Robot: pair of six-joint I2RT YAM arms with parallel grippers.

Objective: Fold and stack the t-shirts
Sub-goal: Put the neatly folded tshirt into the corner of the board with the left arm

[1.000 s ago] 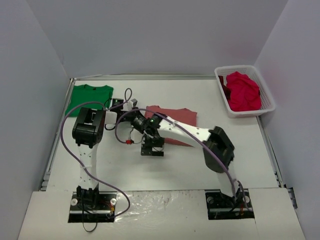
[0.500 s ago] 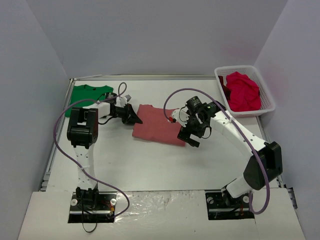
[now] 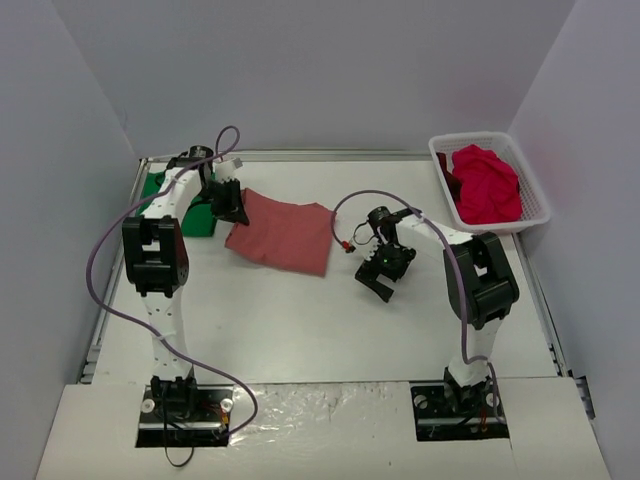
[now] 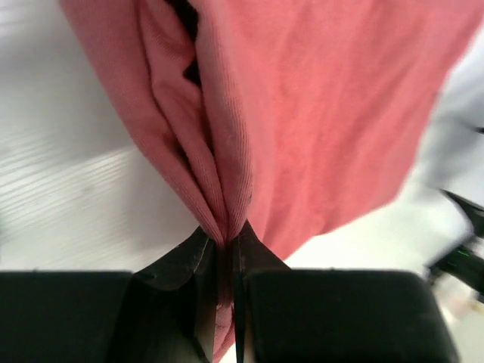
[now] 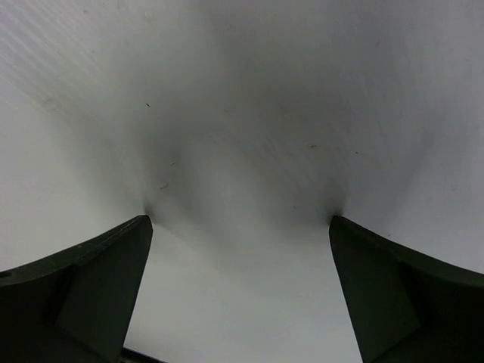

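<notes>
left gripper (image 3: 228, 203): jaws pressed almost together on a bunched edge of the salmon-pink t-shirt (image 3: 285, 232). In the left wrist view (image 4: 227, 240) a pinched fold of the cloth (image 4: 302, 113) runs down between the two black fingers (image 4: 178, 276).
salmon-pink t-shirt: folded into a rough rectangle and lying on the white table (image 3: 300, 320), left of centre. The middle of its left edge is caught in the left gripper. From there the cloth slants toward the near right.
green t-shirt (image 3: 157, 186): lies flat at the far-left corner of the table, partly hidden behind the left arm. The held edge of the salmon-pink t-shirt is just beside it. Whether the two overlap cannot be told.
right gripper (image 3: 378, 277): jaws spread wide with nothing between them. It sits low over bare table, to the right of the salmon-pink t-shirt and apart from it. In the right wrist view (image 5: 238, 227) only the white table surface shows between the two dark fingers (image 5: 83, 295).
crimson-magenta t-shirts (image 3: 487, 185): heaped unfolded inside the basket (image 3: 537, 190).
basket: white plastic lattice, at the far-right corner of the table, near the right wall.
cables (image 3: 105, 250): purple, one looping along each arm.
</notes>
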